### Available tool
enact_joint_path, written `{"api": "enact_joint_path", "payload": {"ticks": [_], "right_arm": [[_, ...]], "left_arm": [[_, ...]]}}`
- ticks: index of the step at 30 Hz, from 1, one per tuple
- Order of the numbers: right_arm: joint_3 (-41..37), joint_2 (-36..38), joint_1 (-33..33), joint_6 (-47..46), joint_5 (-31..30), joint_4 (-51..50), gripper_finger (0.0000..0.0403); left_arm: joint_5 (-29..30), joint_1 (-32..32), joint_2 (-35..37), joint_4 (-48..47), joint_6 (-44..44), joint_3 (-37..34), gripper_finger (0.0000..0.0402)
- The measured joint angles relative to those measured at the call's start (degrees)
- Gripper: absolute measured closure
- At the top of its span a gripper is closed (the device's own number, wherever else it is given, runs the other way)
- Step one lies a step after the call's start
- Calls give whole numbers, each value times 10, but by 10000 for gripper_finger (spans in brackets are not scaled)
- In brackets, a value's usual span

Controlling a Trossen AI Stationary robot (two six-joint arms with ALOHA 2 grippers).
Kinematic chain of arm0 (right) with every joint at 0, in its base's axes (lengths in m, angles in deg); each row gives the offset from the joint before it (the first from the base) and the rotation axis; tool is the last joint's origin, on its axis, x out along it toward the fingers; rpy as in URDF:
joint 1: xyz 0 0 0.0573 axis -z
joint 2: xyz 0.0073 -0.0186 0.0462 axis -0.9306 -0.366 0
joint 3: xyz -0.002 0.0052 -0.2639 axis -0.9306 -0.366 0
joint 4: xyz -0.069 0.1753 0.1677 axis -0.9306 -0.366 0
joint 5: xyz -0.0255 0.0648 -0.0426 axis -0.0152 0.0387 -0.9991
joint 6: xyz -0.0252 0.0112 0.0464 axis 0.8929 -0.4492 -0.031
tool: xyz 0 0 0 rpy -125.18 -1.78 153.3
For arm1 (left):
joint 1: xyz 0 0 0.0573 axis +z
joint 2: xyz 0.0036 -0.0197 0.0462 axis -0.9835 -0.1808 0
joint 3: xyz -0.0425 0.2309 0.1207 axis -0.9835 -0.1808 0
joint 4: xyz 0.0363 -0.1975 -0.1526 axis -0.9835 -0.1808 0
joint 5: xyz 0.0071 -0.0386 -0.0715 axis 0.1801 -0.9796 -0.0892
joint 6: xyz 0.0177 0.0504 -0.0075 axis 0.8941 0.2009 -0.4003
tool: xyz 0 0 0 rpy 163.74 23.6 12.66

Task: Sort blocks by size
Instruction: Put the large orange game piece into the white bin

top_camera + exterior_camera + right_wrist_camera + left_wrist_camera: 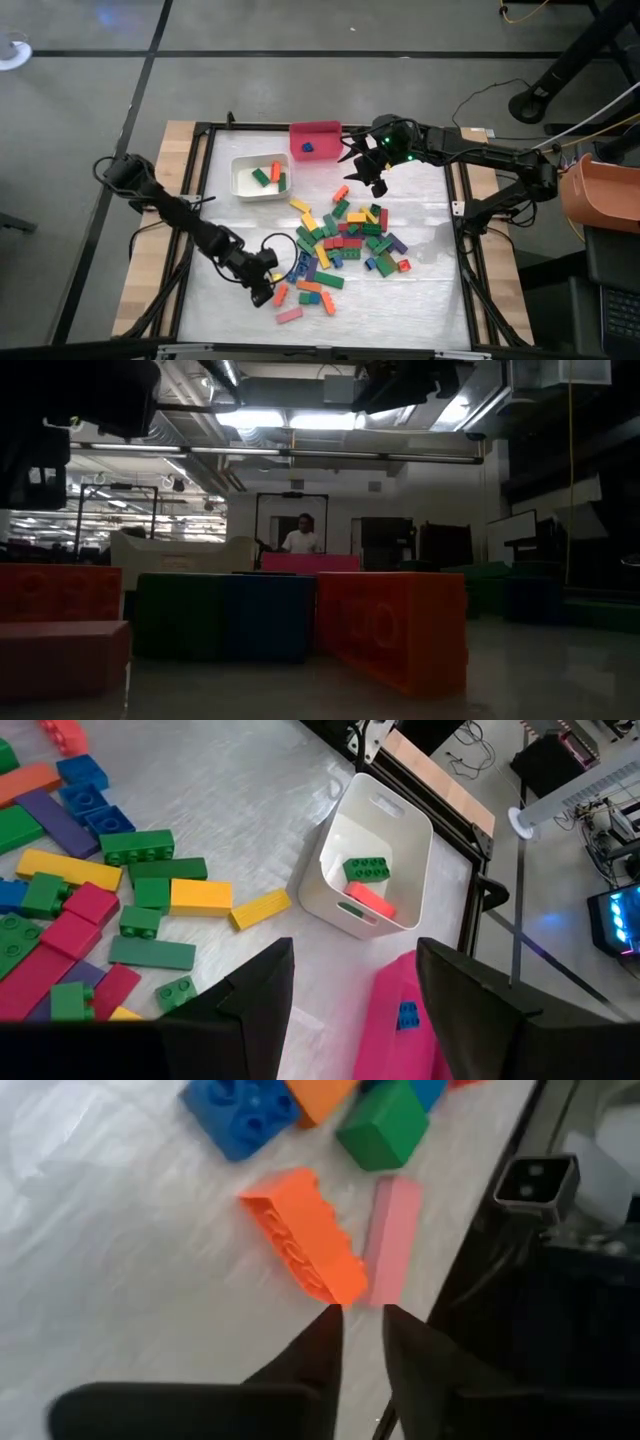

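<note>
Table (420, 300), high view: pale sheet inside a dark frame, wood strips along both sides. Bare sheet runs along the 6 o'clock edge and the whole right side below the right arm; a narrower bare strip lies down the left side.

Left gripper (263, 297) is low at about 7 o'clock, at the left fringe of the blocks (345, 240). Left wrist view: fingers nearly pressed together, a thin slit between the tips, nothing pinched. The tips sit just short of an orange bar (305, 1245) and a pink bar (390, 1240), which lie side by side near the table's edge. Past them: one blue square block (243, 1115), one green one (383, 1130).

White bin (260, 177) at 11 o'clock, well apart from the left gripper. It holds three blocks: two green, one orange-red.

Blocks: one loose heap at table centre, reaching from 7 to 3 o'clock; several dozen, too tangled to count. One orange bar (341, 192) strays toward 12.

Red bin (315, 140) at 12 o'clock, touching the top frame, with one blue block (309, 147) inside.

Right gripper (368, 165) hangs just right of the red bin, jaws spread wide, empty.

Low view: bricks, orange, red, green and blue, fill the front; a person stands far back in the room.
</note>
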Motion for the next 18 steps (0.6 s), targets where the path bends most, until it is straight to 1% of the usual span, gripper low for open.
{"api": "enact_joint_path", "payload": {"ticks": [5,9,12,18], "right_arm": [[0,0,0,0,0,-1,194],[0,0,0,0,0,-2,194],[0,0,0,0,0,-2,194],[0,0,0,0,0,-6,194]], "left_arm": [[5,0,-10,-1,-44,0,270],[9,6,-28,12,-99,0,232],[9,14,-43,32,-130,0,217],[6,20,-57,40,-135,0,210]]}}
